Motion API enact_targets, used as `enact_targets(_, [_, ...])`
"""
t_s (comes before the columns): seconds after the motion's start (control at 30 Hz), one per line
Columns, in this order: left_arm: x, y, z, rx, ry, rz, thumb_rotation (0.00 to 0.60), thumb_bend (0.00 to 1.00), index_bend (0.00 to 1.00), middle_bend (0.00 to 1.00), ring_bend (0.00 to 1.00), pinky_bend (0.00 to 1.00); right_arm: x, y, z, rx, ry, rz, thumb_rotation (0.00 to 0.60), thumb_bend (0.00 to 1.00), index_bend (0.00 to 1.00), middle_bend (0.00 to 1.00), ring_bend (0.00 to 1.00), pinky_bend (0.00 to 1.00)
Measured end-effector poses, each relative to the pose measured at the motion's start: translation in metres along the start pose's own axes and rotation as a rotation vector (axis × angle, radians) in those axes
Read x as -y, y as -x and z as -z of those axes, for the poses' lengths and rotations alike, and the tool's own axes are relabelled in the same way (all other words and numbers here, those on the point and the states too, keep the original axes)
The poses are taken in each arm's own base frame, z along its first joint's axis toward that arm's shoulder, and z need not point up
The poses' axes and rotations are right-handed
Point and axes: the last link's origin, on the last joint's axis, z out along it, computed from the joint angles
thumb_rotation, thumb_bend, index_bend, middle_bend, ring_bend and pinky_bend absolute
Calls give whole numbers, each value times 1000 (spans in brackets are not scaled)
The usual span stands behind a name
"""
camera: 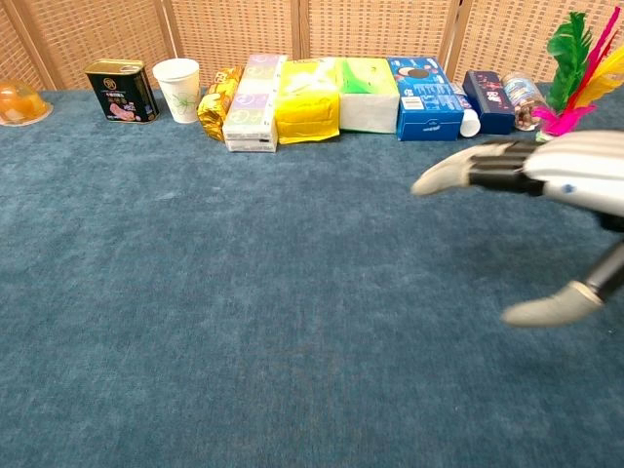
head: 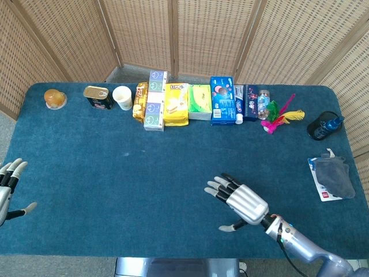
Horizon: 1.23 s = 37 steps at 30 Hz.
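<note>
My right hand (head: 241, 201) hovers over the near middle of the blue table with fingers spread and nothing in it; the chest view shows the same right hand (camera: 546, 195) entering from the right. My left hand (head: 8, 187) stays at the table's left edge, fingers apart and empty. Along the far edge stands a row: an orange cup (head: 55, 98), a dark tin (head: 98, 97), a white cup (head: 122, 97), a gold pack (head: 140, 101), a pale box (head: 155, 107), a yellow bag (head: 176, 104), a green box (head: 200, 101), a blue box (head: 221, 100).
Further right in the row are a dark blue box (head: 251, 103), a small jar (head: 263, 104) and a feather shuttlecock (head: 277, 115). A black bottle (head: 323, 126) and a grey cloth on a packet (head: 333, 177) lie at the right edge. Wicker screens stand behind.
</note>
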Motion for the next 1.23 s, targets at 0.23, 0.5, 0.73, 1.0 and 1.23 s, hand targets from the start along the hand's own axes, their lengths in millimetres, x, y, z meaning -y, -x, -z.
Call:
enact_targets(0.23, [2,-1,0,-3,-4,4,542,25,0,0,0,0,19,-1,-26,37,-24,-76,0,0,45,0,0,0])
enact_targets(0.5, [3,-2,-1,-1,-5,9,546,25,0,0,0,0,49,-7,-44,2,-80,-140,0,0,44,0,0,0])
enact_targets(0.73, [3,-3,0,-6,-2,14,544,25,0,0,0,0,77,-8,-62,-48,-195,-176,0,0,44,0,0,0])
enact_targets(1.0, [4,-3,1,-2,-1,24,543,26,0,0,0,0,92,-3,-84,-93,-277,-182,0,0,52,0,0,0])
enact_targets(1.23, [4,-4,1,0,-1,31,542,25,0,0,0,0,105,1,-98,-154,-341,-178,0,0,56,0,0,0])
